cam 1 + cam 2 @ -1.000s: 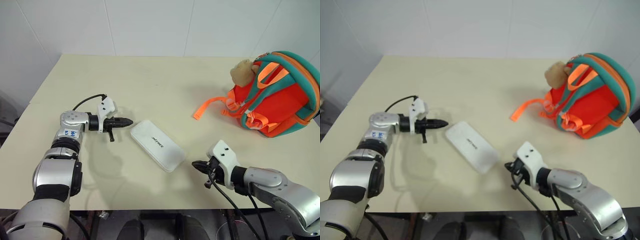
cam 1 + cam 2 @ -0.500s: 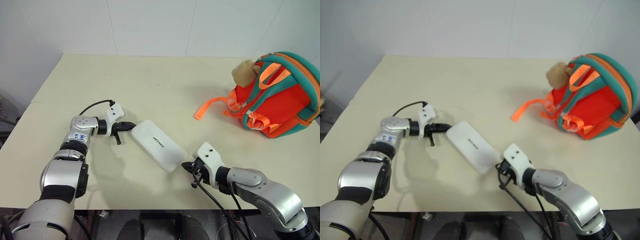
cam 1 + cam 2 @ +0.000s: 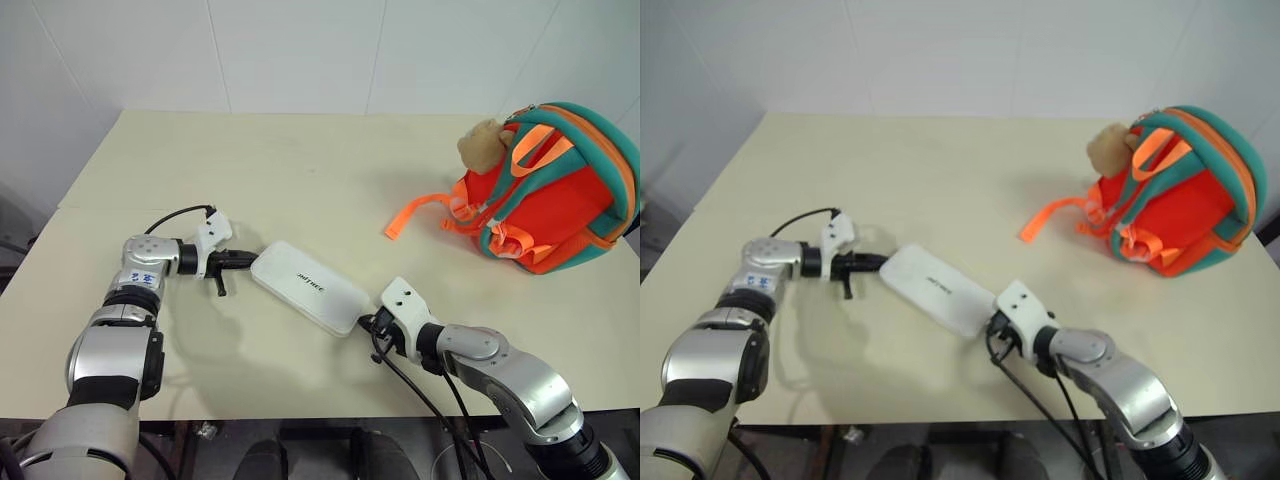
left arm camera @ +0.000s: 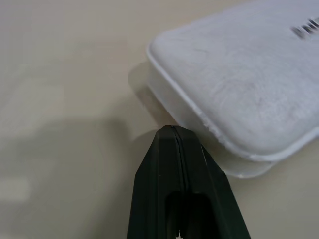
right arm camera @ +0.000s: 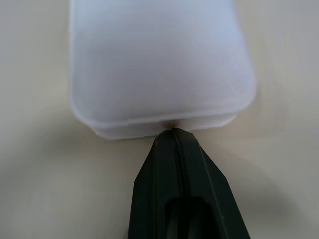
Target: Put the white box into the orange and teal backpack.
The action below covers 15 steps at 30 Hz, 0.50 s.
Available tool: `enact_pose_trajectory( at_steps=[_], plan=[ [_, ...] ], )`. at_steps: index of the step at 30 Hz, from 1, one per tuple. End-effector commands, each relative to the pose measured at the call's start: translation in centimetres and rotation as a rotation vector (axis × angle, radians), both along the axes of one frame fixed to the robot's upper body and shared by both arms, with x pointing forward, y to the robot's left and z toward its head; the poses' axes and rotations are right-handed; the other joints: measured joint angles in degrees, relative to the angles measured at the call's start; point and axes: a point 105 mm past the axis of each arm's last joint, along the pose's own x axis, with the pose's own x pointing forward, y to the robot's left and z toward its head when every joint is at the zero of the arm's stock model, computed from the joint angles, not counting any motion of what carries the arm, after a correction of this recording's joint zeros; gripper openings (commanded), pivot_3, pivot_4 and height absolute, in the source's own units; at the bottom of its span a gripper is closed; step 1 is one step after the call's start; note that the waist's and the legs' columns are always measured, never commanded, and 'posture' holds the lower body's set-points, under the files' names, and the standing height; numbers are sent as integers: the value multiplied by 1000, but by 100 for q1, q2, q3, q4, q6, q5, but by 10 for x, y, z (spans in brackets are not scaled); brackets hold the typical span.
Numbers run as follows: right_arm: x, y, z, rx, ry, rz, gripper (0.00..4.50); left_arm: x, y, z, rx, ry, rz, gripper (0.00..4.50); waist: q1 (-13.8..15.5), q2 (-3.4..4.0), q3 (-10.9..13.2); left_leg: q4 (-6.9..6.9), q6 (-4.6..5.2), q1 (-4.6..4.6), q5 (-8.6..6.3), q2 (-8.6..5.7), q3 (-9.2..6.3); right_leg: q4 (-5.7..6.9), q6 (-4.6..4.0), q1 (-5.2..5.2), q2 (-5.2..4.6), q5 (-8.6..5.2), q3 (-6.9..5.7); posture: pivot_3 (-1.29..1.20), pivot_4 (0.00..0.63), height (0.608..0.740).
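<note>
I am looking down at a cream table (image 3: 300, 170). The white box (image 3: 309, 286) lies flat near its middle, set diagonally, with small dark lettering on its lid. The orange and teal backpack (image 3: 555, 195) stands well apart from it at the table's far right, a tan plush toy (image 3: 484, 143) at its upper corner and a loose orange strap (image 3: 415, 213) trailing toward the box.

My left gripper (image 3: 243, 260) has its two black fingers pressed fully together, tip at the box's upper-left end and holding nothing. My right gripper (image 3: 369, 323) is likewise pinched closed and empty, its tip at the box's lower-right end.

I judge this to be the pickup step: both closed tips are bracketing the box end to end. The next move, as I read it, calls for squeezing inward evenly from both ends and lifting without letting the box tilt or slip, then carrying it right toward the backpack. I cannot tell whether the backpack's opening is unzipped.
</note>
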Motion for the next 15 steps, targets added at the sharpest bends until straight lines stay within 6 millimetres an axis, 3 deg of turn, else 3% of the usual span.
enact_pose_trajectory(
  at_steps=[1,11,15],
  plan=[
    [4,11,15,29,-70,44,120,-16,-15,-8,21,34,-171,0,40,0,0,2,0,-2,0,0,0,-1,-1,0,0,1,0,0,150,740],
    [7,6,21,1,-85,77,120,-36,-15,-16,31,88,-287,0,57,0,0,4,4,-7,-2,0,-3,-6,-1,0,0,1,-1,0,150,740],
    [9,3,22,-6,-87,77,120,-34,-6,-21,71,72,-229,0,21,0,0,5,4,-7,-2,1,-5,-4,-1,0,0,1,-1,0,150,740]
  ],
)
